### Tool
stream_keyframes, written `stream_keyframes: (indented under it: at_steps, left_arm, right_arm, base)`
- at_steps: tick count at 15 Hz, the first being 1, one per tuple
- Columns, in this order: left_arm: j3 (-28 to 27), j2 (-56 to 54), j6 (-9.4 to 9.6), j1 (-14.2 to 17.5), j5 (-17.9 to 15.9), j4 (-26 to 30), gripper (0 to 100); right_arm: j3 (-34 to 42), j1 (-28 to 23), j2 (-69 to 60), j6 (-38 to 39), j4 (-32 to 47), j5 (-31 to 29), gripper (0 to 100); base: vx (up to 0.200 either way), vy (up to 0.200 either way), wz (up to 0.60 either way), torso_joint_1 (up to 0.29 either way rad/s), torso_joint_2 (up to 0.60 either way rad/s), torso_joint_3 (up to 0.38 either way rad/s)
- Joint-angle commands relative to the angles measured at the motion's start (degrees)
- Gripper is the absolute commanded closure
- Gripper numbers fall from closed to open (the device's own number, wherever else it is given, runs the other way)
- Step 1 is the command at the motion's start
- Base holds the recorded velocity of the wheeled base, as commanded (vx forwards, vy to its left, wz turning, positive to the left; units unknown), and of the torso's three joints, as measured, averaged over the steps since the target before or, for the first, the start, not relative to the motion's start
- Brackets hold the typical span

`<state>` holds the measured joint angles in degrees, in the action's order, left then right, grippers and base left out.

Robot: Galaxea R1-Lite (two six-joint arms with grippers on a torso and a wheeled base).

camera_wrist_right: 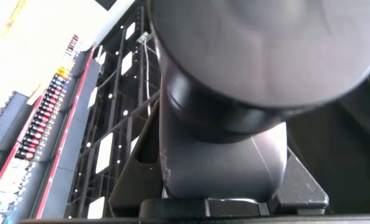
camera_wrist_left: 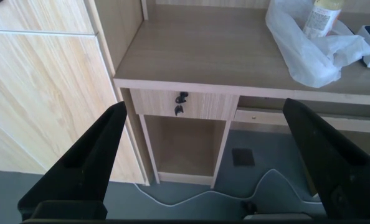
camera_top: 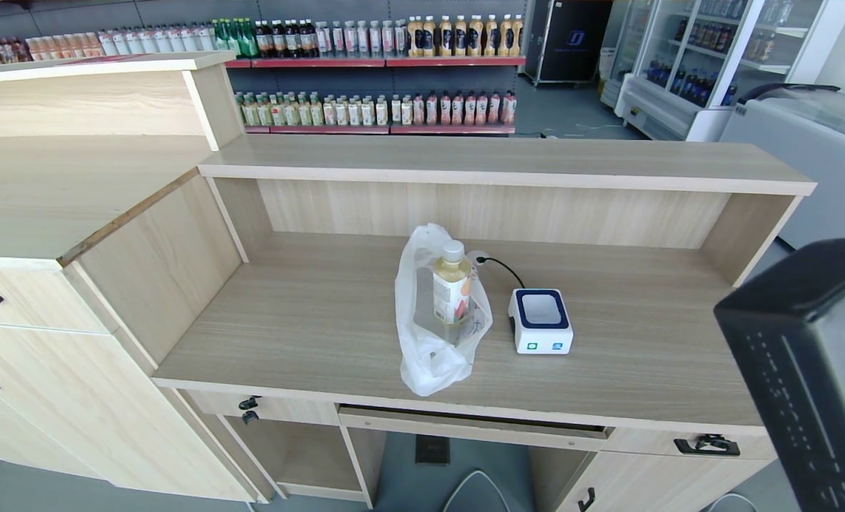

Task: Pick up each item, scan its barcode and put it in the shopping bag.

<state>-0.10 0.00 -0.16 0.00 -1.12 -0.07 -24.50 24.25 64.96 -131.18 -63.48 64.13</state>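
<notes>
Wooden counter (camera_top: 287,320), bottle (camera_top: 452,288) in shopping bag (camera_top: 428,370); left claw (camera_wrist_left: 205,107) wide apart, empty.

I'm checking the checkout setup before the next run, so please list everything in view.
shopping bag: 1, translucent white, on the counter, left of the scanner
bottle: 1, pale yellow drink with a white cap, upright inside the shopping bag
scanner: 1, white with a dark blue frame, on the counter, black cable running back
counter: 1, light wood, raised shelf behind
keys: 1 bunch, black, in the drawer under the counter's left end
shelf bottles: many, mixed colours, on red shelves behind
cooler: 1, white, glass doors, far right
left claw: 1, black, open, low before the drawer
right arm: 1, black, by the counter's right end
</notes>
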Motion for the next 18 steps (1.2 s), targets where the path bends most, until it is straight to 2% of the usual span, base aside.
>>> stream_keyframes:
  at_steps: [1,6,12,18]
  left_arm:
    - [0.0,0.1,-0.11,0.0,0.0,0.0,0]
    - [0.0,0.1,-0.02,0.0,0.0,0.0,0]
    - [0.0,0.1,-0.02,0.0,0.0,0.0,0]
    - [0.0,0.1,-0.11,0.0,0.0,0.0,0]
  right_arm:
    - [0.0,-0.2,-0.8,0.1,0.0,0.0,100]
    - [-0.2,-3.9,-4.9,-0.3,7.3,0.6,100]
    - [-0.3,-6.1,-5.7,-0.2,8.0,0.8,100]
    - [-0.2,-5.9,-5.8,-3.4,11.7,0.7,100]
  base:
    - [0.000,0.000,0.00,0.000,0.00,0.000]
    - [0.000,0.000,0.00,0.000,0.00,0.000]
    - [0.000,0.000,0.00,0.000,0.00,0.000]
    - [0.000,0.000,0.00,0.000,0.00,0.000]
